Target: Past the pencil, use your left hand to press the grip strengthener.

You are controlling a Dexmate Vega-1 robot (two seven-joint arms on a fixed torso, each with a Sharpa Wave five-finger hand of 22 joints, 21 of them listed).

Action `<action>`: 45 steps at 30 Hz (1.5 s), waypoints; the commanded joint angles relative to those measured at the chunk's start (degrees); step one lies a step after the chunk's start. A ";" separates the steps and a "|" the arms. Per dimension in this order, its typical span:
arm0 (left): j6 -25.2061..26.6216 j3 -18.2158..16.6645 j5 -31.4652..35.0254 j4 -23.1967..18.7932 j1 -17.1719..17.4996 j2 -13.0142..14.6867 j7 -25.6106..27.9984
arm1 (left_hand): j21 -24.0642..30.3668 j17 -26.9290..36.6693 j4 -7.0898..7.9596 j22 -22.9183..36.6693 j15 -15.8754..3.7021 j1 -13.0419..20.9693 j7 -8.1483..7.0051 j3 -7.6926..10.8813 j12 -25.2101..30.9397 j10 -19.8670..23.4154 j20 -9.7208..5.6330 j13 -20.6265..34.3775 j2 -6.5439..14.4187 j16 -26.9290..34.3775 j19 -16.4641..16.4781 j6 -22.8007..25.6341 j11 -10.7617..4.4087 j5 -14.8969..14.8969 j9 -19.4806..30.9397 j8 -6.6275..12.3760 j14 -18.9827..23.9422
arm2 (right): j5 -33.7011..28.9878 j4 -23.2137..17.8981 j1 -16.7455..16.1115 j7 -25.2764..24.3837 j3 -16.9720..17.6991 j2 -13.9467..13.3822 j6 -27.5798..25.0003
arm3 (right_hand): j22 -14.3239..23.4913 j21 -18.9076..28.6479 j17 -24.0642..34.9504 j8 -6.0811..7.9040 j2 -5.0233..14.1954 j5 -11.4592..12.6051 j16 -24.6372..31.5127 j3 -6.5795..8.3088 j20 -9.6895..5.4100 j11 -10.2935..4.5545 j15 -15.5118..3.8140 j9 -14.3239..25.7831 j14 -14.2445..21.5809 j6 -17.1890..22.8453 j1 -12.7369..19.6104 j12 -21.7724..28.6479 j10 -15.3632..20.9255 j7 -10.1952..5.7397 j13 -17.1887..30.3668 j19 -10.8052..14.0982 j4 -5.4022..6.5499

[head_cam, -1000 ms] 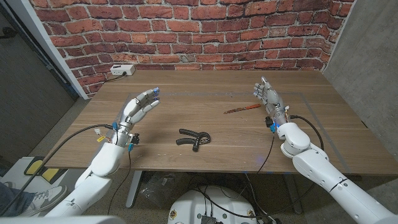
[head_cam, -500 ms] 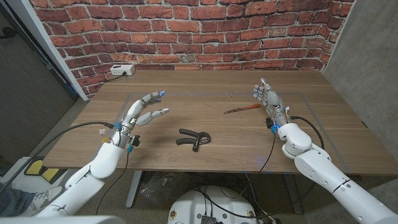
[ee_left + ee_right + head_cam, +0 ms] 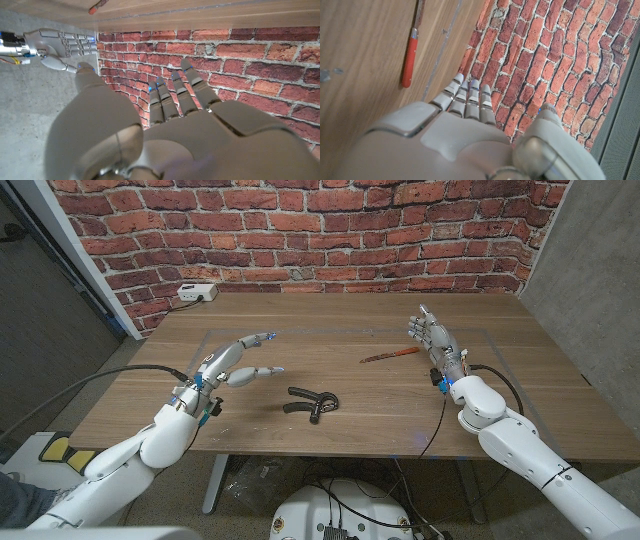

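The table [image 3: 400,395] is brown wood with a streaked grain, and the wall [image 3: 330,225] behind it is red-brown brick with pale mortar. The grip strengthener [image 3: 310,401] is black. The pencil [image 3: 390,354] is orange-red. Both the left hand [image 3: 232,359] and the right hand [image 3: 433,337] are pale grey with blue fingertips. A white box [image 3: 197,293] sits at the far left.

grip strengthener [image 3: 310,403]: black, with two curved handles splayed in a V and a small coil where they join; lies flat on the wooden table near its middle, untouched, handles unsqueezed.
pencil [image 3: 390,355]: slim and reddish-orange, lying flat at a slight angle just right of the middle of the table, well apart from the grip strengthener; in the right wrist view its red shaft [image 3: 410,57] lies along the wood grain.
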 commanded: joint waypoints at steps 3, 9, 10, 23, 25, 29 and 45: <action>14.80 -3.38 8.23 -13.71 5.89 6.76 -9.41 | -0.52 0.21 -0.25 0.12 -2.94 0.52 -0.21 -0.24 -0.50 -0.93 -0.31 0.28 0.06 -0.50 -0.77 -1.39 -0.13 0.67 0.14 -0.64 -1.30 | 1.86 1.18 0.77 2.72 -0.16 -0.78 -0.55 | 0.26 -0.27 0.21 -0.08 0.07 -0.19 -0.21 0.05 0.00 -0.02 0.16 0.16 0.31 0.27 0.49 -0.18 0.38 -0.21 0.09 0.53 -0.47; 20.46 -3.65 10.52 -17.48 6.51 8.55 -15.49 | -1.04 0.26 -0.18 0.13 -2.94 0.59 -0.09 -0.46 -1.00 -2.23 -0.37 0.33 0.03 -0.72 -1.28 -3.11 -0.21 0.84 0.18 -1.28 -2.21 | 2.40 1.35 1.33 3.55 -0.48 -1.06 -1.08 | 0.27 -0.50 0.22 0.61 0.14 -0.22 -0.25 0.04 0.00 0.03 0.23 0.21 0.33 2.24 0.51 -0.27 0.45 -0.12 0.10 0.57 -0.52; 21.06 -3.41 10.87 -17.80 6.32 8.75 -16.07 | -1.05 0.26 -0.18 0.13 -3.02 0.60 -0.13 -0.47 -0.97 -2.17 -0.39 0.34 0.03 -0.70 -1.25 -3.00 -0.26 0.85 0.19 -1.23 -2.17 | 2.59 1.43 1.38 3.55 -0.52 -0.92 -1.11 | 0.28 -0.53 0.22 0.73 0.15 -0.22 -0.25 0.04 0.01 0.01 0.19 0.23 0.34 2.56 0.50 -0.28 0.46 -0.20 0.10 0.57 -0.52; 28.16 1.18 17.20 -22.19 2.74 12.09 -22.61 | -0.79 0.40 0.33 0.48 -4.51 0.95 -2.24 -1.62 0.92 5.25 -1.12 0.42 0.28 0.86 2.74 7.33 -3.08 1.54 0.31 2.14 3.13 | 3.43 3.33 0.18 4.59 0.34 -0.51 2.48 | 0.29 -0.77 0.23 -0.10 0.24 -0.23 -0.29 0.04 -0.05 0.02 0.10 0.25 0.31 0.86 0.52 -0.43 0.42 -0.01 0.11 0.69 -0.56; 29.42 2.13 18.16 -22.61 2.05 12.45 -23.67 | -1.05 0.40 0.53 0.51 -4.83 0.70 -2.73 -1.88 0.95 6.07 -1.37 0.42 0.26 0.74 2.37 8.40 -4.26 1.59 0.30 2.40 3.14 | 3.39 3.74 -0.23 4.61 0.59 -0.47 3.26 | 0.29 -0.80 0.23 -0.18 0.27 -0.23 -0.32 0.05 -0.14 0.02 0.07 0.25 0.25 0.69 0.53 -0.45 0.40 0.16 0.11 0.72 -0.57; 31.26 4.29 19.38 -23.24 0.12 13.64 -26.48 | -1.68 0.38 0.67 0.54 -5.20 0.61 -3.48 -2.19 0.35 5.67 -1.73 0.38 0.20 0.15 1.20 8.69 -4.79 1.74 0.26 2.24 2.03 | 3.61 3.78 -1.18 4.06 1.25 -0.35 4.07 | 0.29 -0.96 0.23 -0.29 0.30 -0.23 -0.53 0.06 -0.62 0.09 -0.02 0.25 -0.31 0.48 0.58 -0.66 -0.02 0.35 0.12 0.60 -0.62; 34.82 13.47 19.36 -24.75 -9.97 20.30 -40.83 | -3.43 0.34 0.14 0.44 -4.24 2.94 -2.61 -3.16 -2.12 -4.67 -2.14 0.55 0.12 -1.14 -2.90 -4.10 -3.04 3.37 0.45 -2.15 -6.00 | 4.60 4.13 -1.25 4.64 1.51 -0.42 3.75 | 0.28 -1.15 0.23 -0.40 0.41 -0.23 -0.54 0.11 -0.70 0.05 0.03 0.25 -0.47 0.28 0.68 -0.79 -0.20 0.35 0.13 0.63 -0.68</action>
